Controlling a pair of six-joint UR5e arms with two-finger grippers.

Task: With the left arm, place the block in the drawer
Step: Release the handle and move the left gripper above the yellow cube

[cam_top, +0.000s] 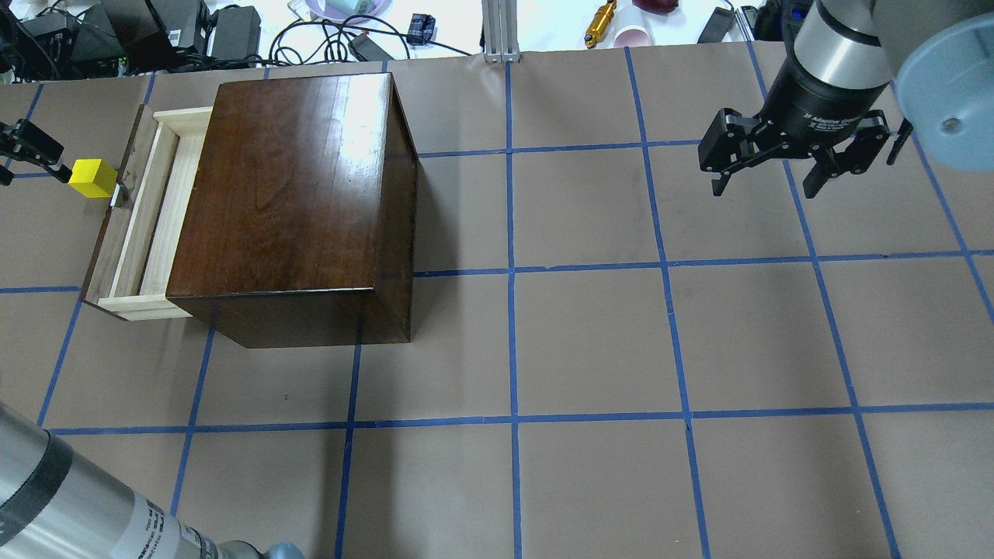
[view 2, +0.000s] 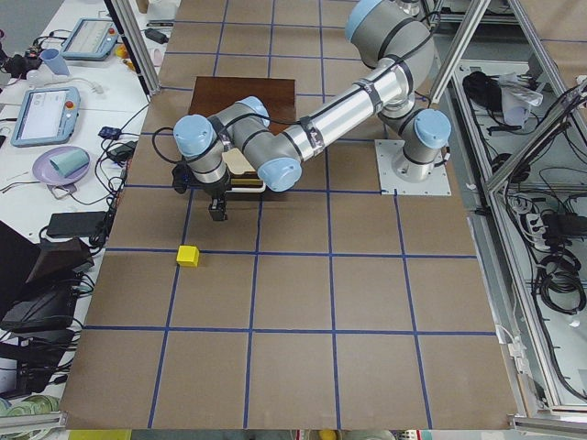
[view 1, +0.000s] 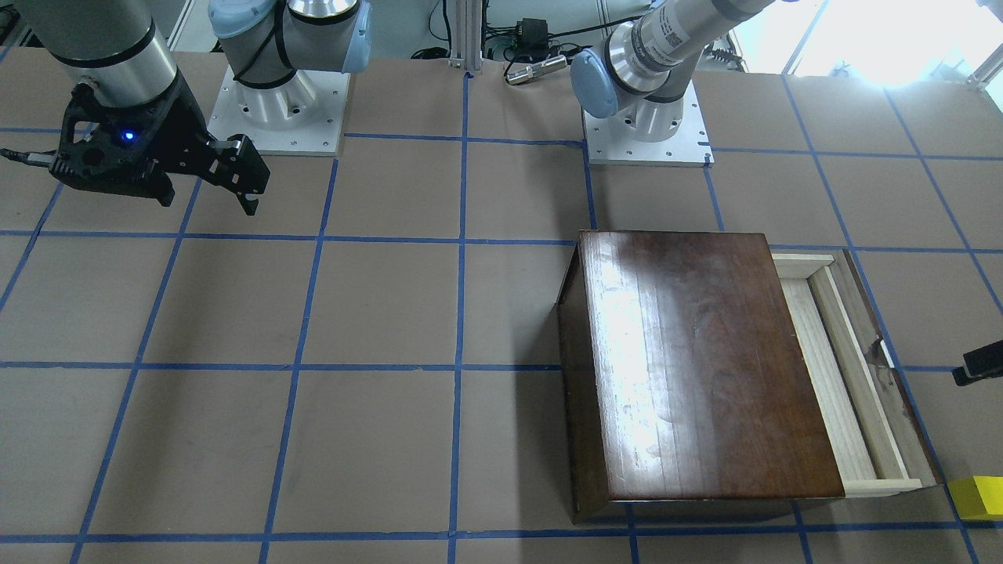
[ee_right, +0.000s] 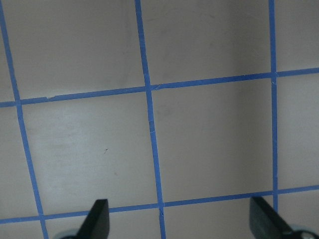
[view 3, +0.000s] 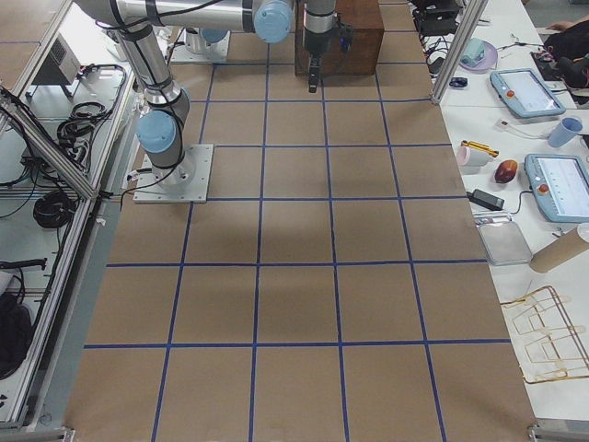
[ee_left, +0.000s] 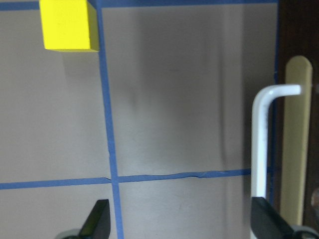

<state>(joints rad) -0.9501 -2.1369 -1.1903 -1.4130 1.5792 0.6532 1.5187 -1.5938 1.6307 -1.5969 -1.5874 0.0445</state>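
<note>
The yellow block lies on the table outside the drawer's front panel; it also shows in the front-facing view, the left side view and the left wrist view. The drawer is pulled partly out of the dark-brown box, and the part of its pale tray that shows holds nothing. My left gripper is open and empty, hovering between the drawer's front and the block, with the white drawer handle at one side. My right gripper is open and empty, far from the box.
Brown table cover with a blue tape grid. Cables, power bricks and small items lie along the far edge behind the box. The arm bases stand on the robot's side of the table.
</note>
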